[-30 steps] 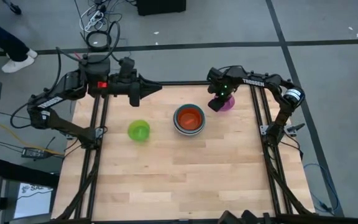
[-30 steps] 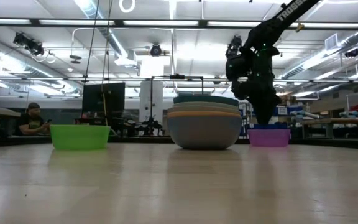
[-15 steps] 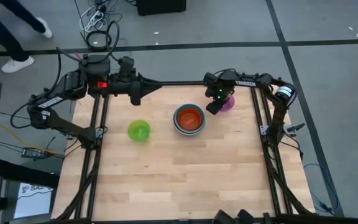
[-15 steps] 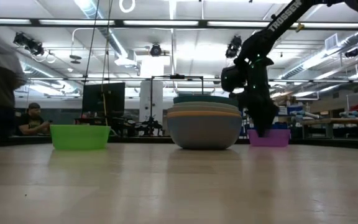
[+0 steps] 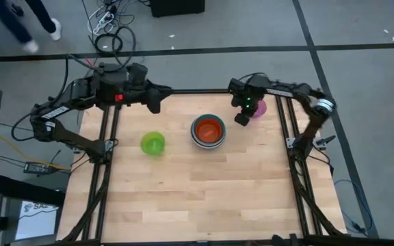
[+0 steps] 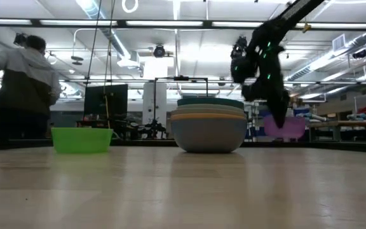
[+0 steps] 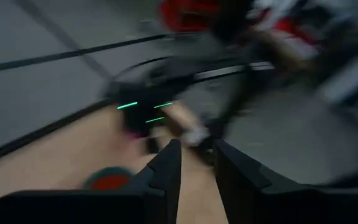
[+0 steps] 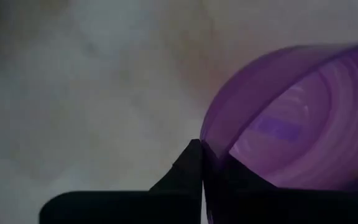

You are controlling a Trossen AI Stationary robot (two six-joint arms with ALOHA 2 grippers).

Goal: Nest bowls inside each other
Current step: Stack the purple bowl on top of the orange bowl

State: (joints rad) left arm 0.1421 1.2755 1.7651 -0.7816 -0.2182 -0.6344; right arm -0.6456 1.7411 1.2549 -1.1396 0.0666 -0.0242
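two arms reach in over the far end of the wooden table point(image 5: 197, 184). the right gripper point(image 5: 242, 117) sits near the far right corner with its fingers pinched tight on the rim of the small purple bowl point(image 5: 257, 107); the right wrist view shows the two dark fingertips point(image 8: 199, 163) meeting on the bowl's thin wall, one inside and one outside. in the low view the purple bowl hangs tilted, clear of the tabletop, just beside and to the right of the stack.

the stack of bowls point(image 5: 208, 131) stands near the middle of the table's far half, already nested: a grey bowl point(image 6: 208, 132) on the outside, rims of orange, white and teal showing above it, and a red-orange bowl point(image 5: 210, 128) innermost as seen from above. the lime green bowl point(image 5: 152, 143) stands alone, upright, well to the left of the stack.

the left gripper point(image 5: 154, 106) waits above the far left edge of the table, its fingers point(image 7: 166, 177) parted with a narrow gap between them and holding nothing.

a person point(image 6: 24, 89) stands in the room beyond the table.
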